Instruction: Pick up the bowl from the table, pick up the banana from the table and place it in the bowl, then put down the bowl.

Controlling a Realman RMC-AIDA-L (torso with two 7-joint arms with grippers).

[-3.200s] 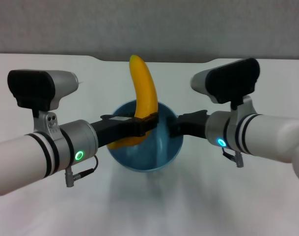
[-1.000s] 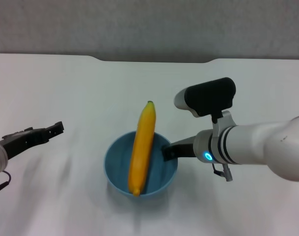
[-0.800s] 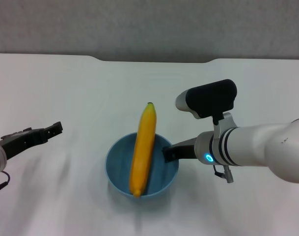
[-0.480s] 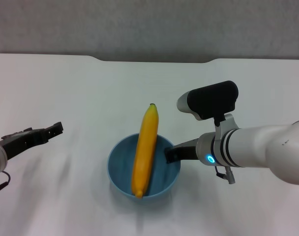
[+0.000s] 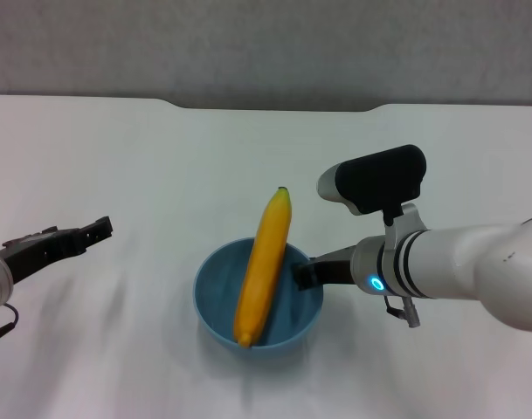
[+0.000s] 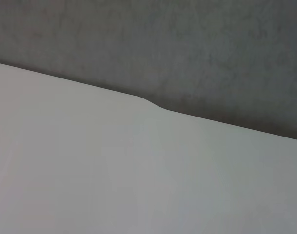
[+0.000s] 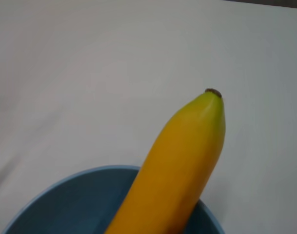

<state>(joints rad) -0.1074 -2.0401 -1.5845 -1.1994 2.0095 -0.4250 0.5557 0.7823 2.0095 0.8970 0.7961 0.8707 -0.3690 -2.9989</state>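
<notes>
The light-blue bowl [image 5: 215,292] is low over the white table [image 5: 143,175], in front of me at the middle; I cannot tell whether it rests on it. The yellow banana [image 5: 264,262] leans in the bowl, its lower end at the near rim and its tip sticking up past the far rim. My right gripper [image 5: 303,272] is shut on the bowl's right rim. The right wrist view shows the banana [image 7: 182,161] rising out of the bowl [image 7: 65,204]. My left gripper [image 5: 95,230] is open and empty, far to the left of the bowl.
The table's far edge has a dark notch [image 5: 274,106] with a grey wall behind. The left wrist view shows only bare table [image 6: 114,170] and the wall.
The bowl with the banana has shifted slightly right and toward me in the right gripper, and the banana's tip has leaned more to the right. The left arm has moved left, away from the bowl.
</notes>
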